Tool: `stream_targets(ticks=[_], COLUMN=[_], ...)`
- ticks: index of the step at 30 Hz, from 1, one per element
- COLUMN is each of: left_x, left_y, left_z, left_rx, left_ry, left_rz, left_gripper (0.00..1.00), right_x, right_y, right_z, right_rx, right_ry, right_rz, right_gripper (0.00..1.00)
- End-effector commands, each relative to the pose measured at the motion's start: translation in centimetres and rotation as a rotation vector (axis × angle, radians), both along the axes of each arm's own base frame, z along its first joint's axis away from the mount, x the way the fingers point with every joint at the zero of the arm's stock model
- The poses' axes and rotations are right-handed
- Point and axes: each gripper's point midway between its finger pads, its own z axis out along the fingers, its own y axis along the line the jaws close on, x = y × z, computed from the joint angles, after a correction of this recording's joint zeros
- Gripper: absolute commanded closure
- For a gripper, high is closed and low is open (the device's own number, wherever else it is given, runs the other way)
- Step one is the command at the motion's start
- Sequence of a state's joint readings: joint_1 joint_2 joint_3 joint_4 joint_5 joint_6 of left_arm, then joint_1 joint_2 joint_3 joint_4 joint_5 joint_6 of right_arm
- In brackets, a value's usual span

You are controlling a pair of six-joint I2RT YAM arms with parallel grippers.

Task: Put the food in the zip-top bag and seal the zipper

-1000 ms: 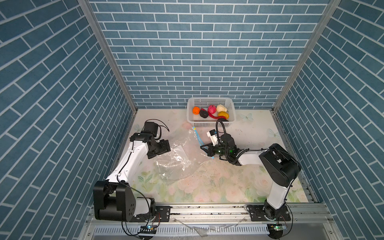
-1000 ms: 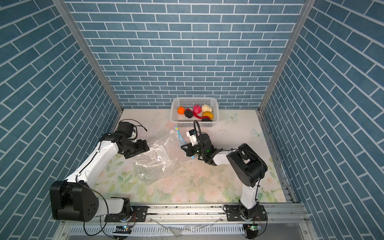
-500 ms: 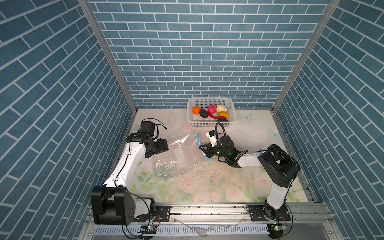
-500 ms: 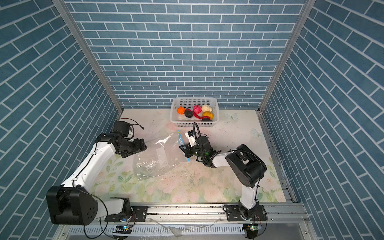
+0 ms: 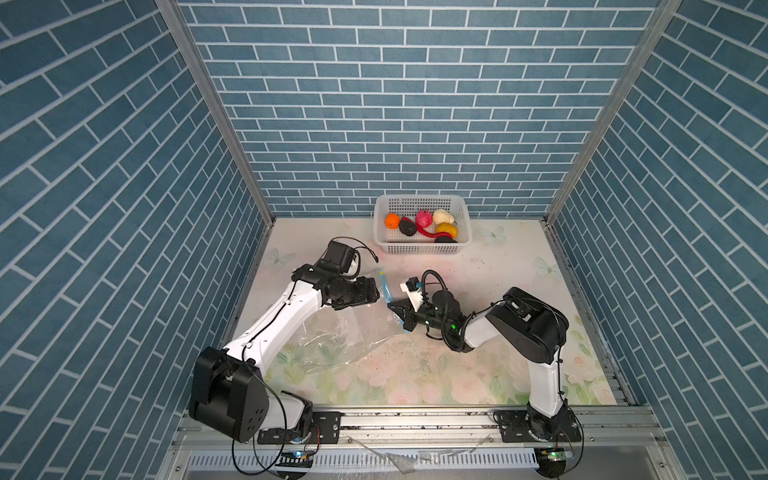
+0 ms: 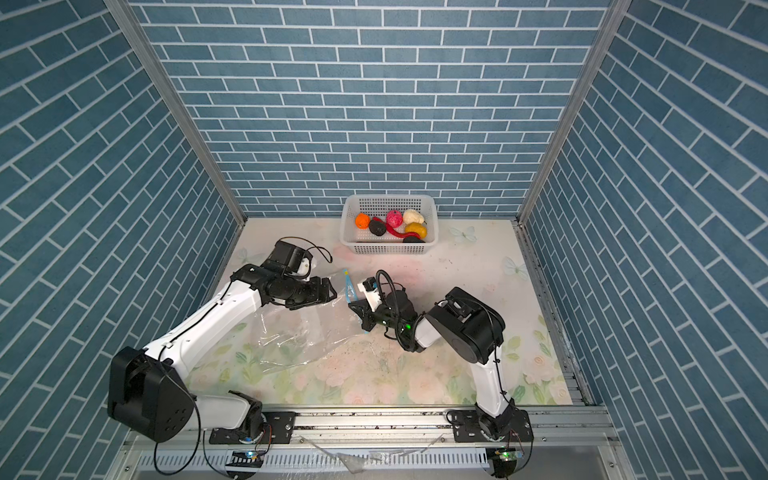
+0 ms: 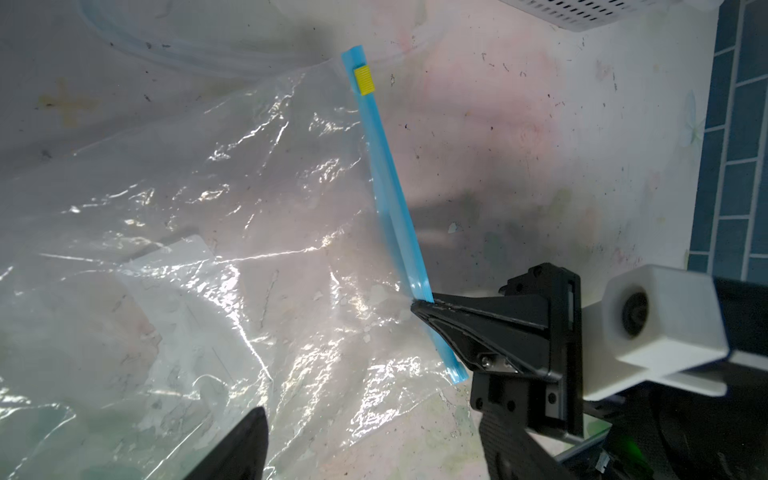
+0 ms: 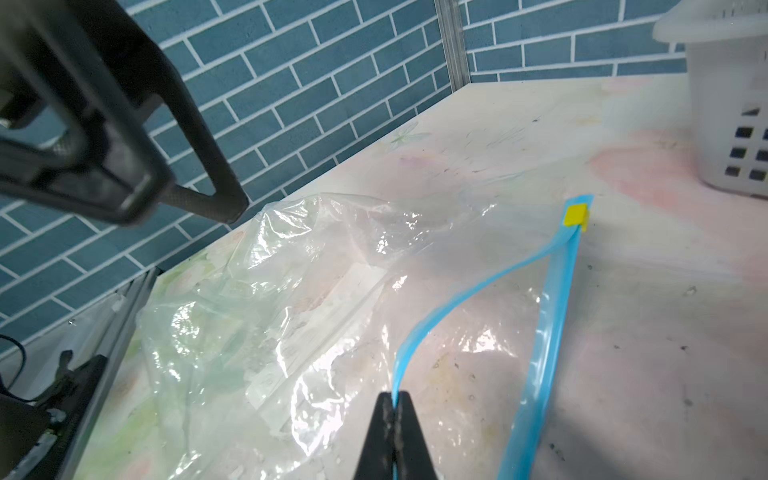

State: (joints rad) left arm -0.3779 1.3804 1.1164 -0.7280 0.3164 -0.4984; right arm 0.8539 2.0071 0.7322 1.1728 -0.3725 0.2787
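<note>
The clear crinkly zip-top bag (image 5: 340, 332) (image 6: 299, 332) lies on the floral table, its mouth facing my right arm. My right gripper (image 8: 392, 395) (image 5: 401, 318) is shut on the upper lip of the light blue zipper (image 8: 552, 332) (image 7: 386, 166) and holds it up, so the mouth gapes. The yellow tab (image 7: 363, 81) (image 8: 575, 216) sits at the zipper's far end. My left gripper (image 7: 374, 436) (image 5: 376, 293) hovers open just above the bag near the zipper, holding nothing. The food (image 5: 422, 226) (image 6: 390, 222) lies in the basket.
The white perforated basket (image 5: 417, 199) (image 6: 388, 249) stands at the back against the brick wall, beyond the bag's mouth. Brick walls close in three sides. A metal rail (image 5: 415, 419) runs along the table's front edge.
My left gripper has swung right over the bag, closer to the zipper. My right gripper, still shut on the zipper lip, has shifted slightly toward the front.
</note>
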Motion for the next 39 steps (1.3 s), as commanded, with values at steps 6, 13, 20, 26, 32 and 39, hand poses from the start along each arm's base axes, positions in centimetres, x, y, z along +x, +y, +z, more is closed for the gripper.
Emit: stream_targets(ticks=[6, 13, 20, 26, 32, 39], left_x=[1.0, 2.2, 3.0, 2.8, 3.0, 3.8], left_y=[-0.7, -1.0, -1.7, -1.4, -1.2, -1.7], left_z=[0.7, 0.2, -1.0, -2.5, -3.3, -4.4], left_rx=[-0.010, 0.025, 0.020, 0.074, 0.114, 0.151], left_ry=[-0.022, 0.002, 0.041, 0.100, 0.136, 0.168], left_rz=[-0.012, -0.033, -0.054, -0.073, -0.088, -0.109], left_gripper=[0.18, 0.19, 0.23, 0.27, 0.33, 0.42], right_x=[-0.2, -1.0, -1.1, -1.3, -1.0, -1.1], right_y=[1.2, 2.0, 2.4, 2.6, 2.8, 3.0], right_z=[1.2, 0.7, 0.9, 0.8, 1.3, 1.6], right_rx=[-0.116, -0.218, -0.267, -0.335, -0.338, -0.327], right_ry=[-0.318, -0.502, -0.629, -0.764, -0.800, -0.803], right_rz=[0.022, 0.037, 0.033, 0.027, 0.005, 0.002], right_gripper=[1.00, 1.00, 1.00, 1.00, 1.00, 1.00])
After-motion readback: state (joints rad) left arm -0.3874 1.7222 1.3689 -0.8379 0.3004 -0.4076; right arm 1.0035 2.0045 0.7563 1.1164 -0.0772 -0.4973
